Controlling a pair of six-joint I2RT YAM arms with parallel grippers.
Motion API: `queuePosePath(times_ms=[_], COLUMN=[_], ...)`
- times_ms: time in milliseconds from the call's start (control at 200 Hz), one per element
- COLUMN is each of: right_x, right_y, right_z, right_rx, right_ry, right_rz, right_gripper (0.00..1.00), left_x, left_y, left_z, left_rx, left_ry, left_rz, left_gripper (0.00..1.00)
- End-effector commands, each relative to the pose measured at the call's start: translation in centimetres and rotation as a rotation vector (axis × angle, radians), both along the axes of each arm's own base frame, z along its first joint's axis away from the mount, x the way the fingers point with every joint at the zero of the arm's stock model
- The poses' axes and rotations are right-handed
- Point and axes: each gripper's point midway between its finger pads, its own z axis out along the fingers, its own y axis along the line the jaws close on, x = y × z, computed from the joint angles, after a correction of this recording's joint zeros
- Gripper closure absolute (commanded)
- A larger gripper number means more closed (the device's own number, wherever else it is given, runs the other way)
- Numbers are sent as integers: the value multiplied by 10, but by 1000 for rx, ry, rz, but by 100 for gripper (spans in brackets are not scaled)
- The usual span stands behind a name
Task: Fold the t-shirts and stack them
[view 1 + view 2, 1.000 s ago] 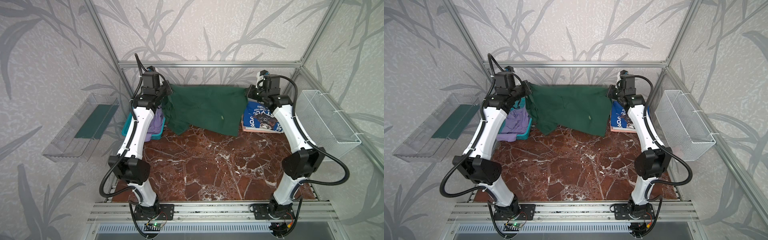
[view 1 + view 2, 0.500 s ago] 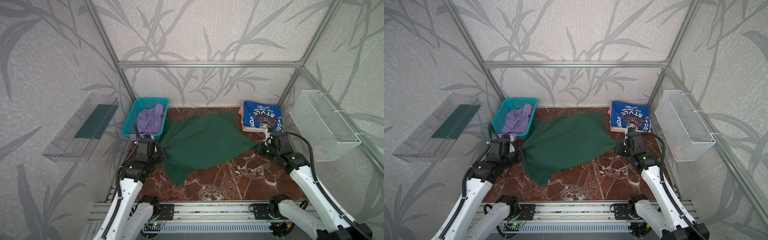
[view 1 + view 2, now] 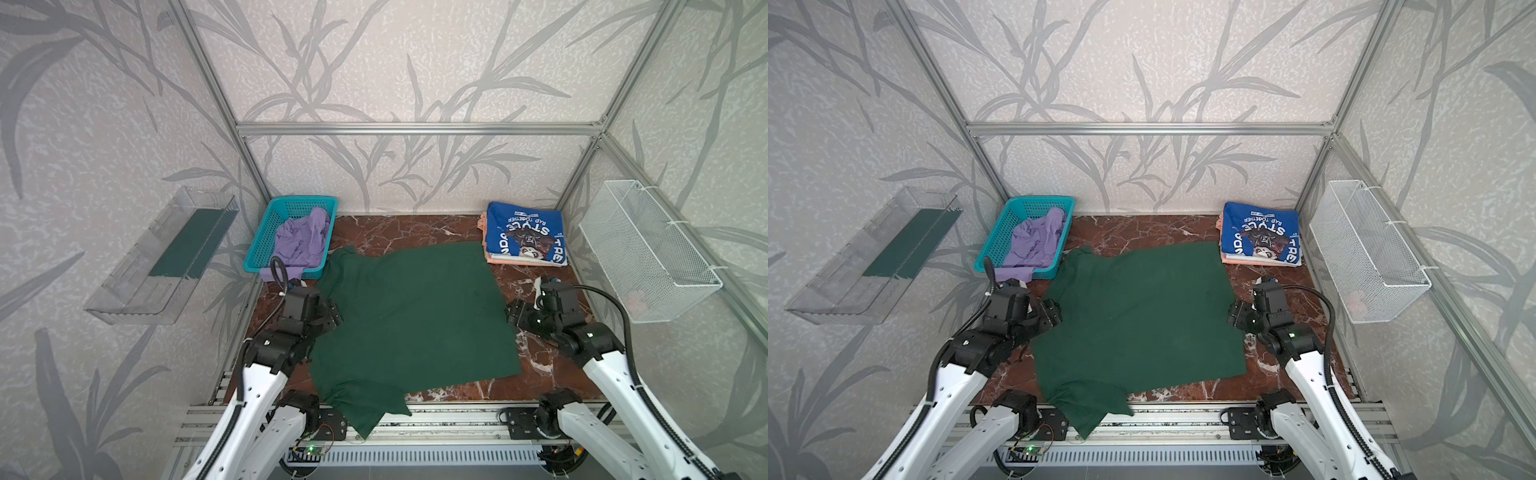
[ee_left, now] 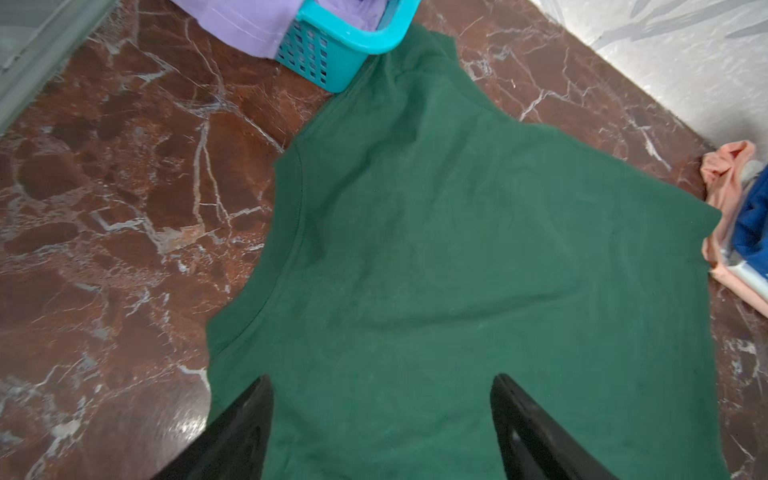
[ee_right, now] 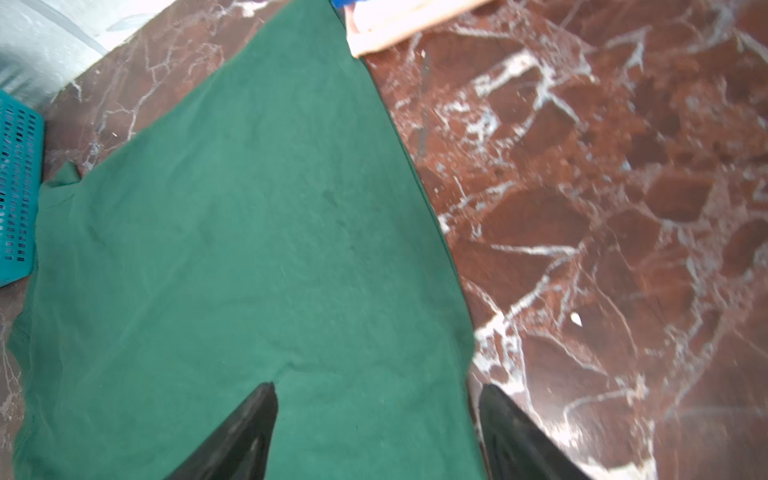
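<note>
The dark green t-shirt (image 3: 411, 320) (image 3: 1138, 316) lies spread flat on the marble table, one sleeve (image 3: 365, 415) draped over the front rail. My left gripper (image 3: 332, 316) (image 4: 382, 378) stands open over its left edge, holding nothing. My right gripper (image 3: 513, 318) (image 5: 378, 385) stands open at its right edge, one finger over cloth and one over marble. A lavender t-shirt (image 3: 305, 241) lies crumpled in the turquoise basket. At the back right, the folded blue printed t-shirt (image 3: 525, 239) rests on a folded peach t-shirt (image 3: 498, 259).
The turquoise basket (image 3: 286, 208) stands at the back left, touching the green shirt's corner. A white wire basket (image 3: 648, 257) hangs on the right wall and a clear plastic bin (image 3: 162, 257) on the left wall. An aluminium rail (image 3: 457, 419) runs along the table's front.
Both arms swept from the back of the table toward the front, laying the raised green shirt down flat. Both grippers then opened and let go of it.
</note>
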Motion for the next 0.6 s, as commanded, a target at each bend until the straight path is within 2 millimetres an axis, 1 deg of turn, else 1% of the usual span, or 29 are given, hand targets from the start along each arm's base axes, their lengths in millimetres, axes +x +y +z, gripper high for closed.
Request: queuePosePath(times_ms=[0, 75, 175, 210, 225, 250, 295, 385, 430, 495, 595], right_x=[25, 38, 54, 59, 62, 65, 71, 79, 81, 84, 87], right_y=[29, 48, 70, 75, 78, 80, 85, 94, 97, 101, 103], right_z=[2, -10, -26, -32, -35, -39, -49, -65, -71, -84, -99], right_rx=[41, 53, 42, 42, 42, 43, 39, 47, 50, 59, 66], right_ry=[-26, 7, 50, 66, 77, 88, 115, 170, 193, 228, 265], right_rz=[94, 139, 180, 187, 186, 185, 188, 202, 209, 212, 196], right_gripper=[19, 17, 15, 10, 4, 0, 1, 1, 1, 1, 1], left_x=[24, 38, 54, 58, 60, 63, 68, 81, 87, 95, 104], left_y=[-21, -26, -29, -31, -32, -34, -34, -41, -44, -49, -54], left_z=[-18, -33, -56, -63, -66, -70, -78, -93, -99, -108, -125], left_rx=[-78, -66, -35, -30, -29, -27, -22, -44, -58, -74, -86], left_ry=[-14, -2, 70, 99, 111, 132, 163, 183, 185, 195, 231], left_rz=[-39, -40, -45, -51, -53, -56, -43, -37, -29, -30, -27], left_gripper=[17, 17, 17, 17, 16, 15, 12, 8, 1, 1, 1])
